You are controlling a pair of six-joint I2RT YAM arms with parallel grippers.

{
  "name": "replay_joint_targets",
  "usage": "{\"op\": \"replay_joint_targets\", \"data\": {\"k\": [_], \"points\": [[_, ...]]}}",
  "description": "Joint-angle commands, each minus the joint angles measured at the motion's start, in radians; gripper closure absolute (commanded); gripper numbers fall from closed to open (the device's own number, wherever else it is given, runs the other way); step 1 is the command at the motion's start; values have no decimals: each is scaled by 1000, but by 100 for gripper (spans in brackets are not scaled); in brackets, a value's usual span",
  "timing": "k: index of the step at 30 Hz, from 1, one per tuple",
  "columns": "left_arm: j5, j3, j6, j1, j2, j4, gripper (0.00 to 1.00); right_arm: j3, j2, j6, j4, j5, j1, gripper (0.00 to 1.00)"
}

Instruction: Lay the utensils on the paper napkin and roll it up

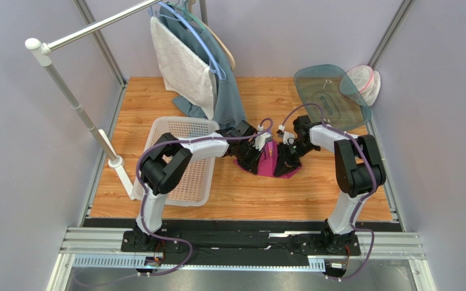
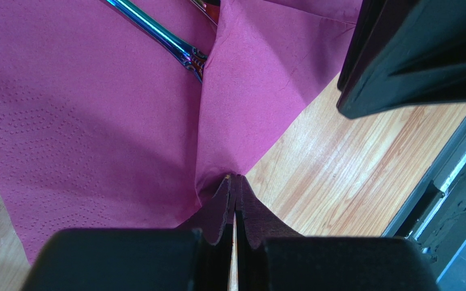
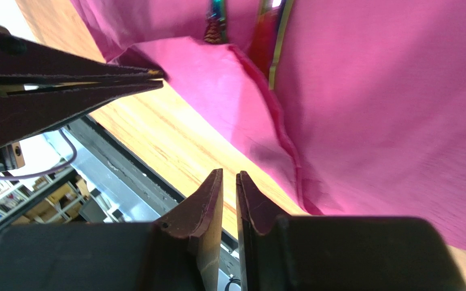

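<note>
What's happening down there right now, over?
Left gripper pinching napkin edge. Right gripper slightly open, empty, beside napkin. Utensils on napkin, partly under fold. Nothing blocking.

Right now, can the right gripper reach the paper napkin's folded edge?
Probably yes: the right gripper sits just beside the paper napkin, nothing between them; the left gripper pinches it further along.
</note>
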Motion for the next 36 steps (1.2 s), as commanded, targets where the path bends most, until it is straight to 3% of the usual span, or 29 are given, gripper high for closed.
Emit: {"op": "replay_joint_targets", "data": {"k": [1, 11, 28, 36], "points": [[-17, 0, -2, 0, 28, -48, 98, 2, 14, -2, 44, -5, 13, 83], [-12, -24, 7, 1, 16, -40, 98, -10, 82, 3, 61, -3, -14, 84], [-9, -35, 12, 6, 13, -35, 98, -63, 72, -77, -46, -65, -178, 85], [9, -31, 3, 6, 8, -34, 98, -23, -24, -41, -8, -146, -143, 85]]}}
